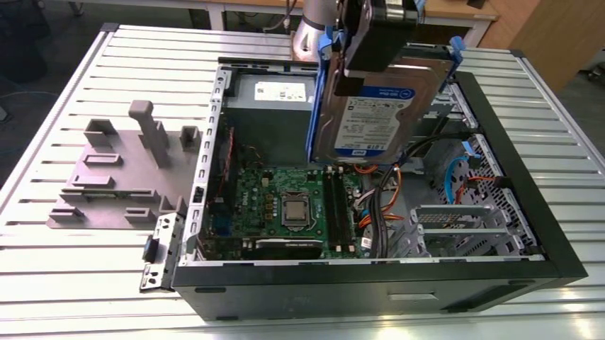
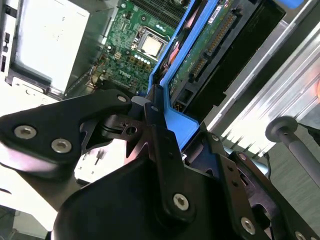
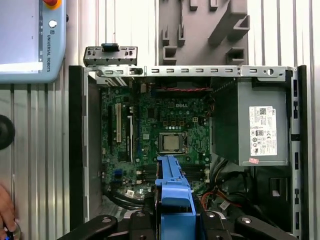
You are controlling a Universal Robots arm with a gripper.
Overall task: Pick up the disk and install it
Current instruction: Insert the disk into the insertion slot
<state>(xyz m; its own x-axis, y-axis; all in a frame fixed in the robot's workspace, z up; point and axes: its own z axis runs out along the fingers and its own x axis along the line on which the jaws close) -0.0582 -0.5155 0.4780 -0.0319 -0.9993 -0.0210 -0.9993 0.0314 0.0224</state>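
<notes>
Exterior view shows the gripper (image 1: 378, 57) clamped on the top edge of the disk (image 1: 370, 117), which hangs upright above the far part of the open computer case (image 1: 567, 262), probably so it can go in edgewise.

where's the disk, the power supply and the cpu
disk (image 1: 376, 113), exterior view, on its white-and-blue label
power supply (image 3: 263, 131), first wrist view, on its white sticker
cpu (image 3: 171, 142), first wrist view, centre of its metal lid
</notes>
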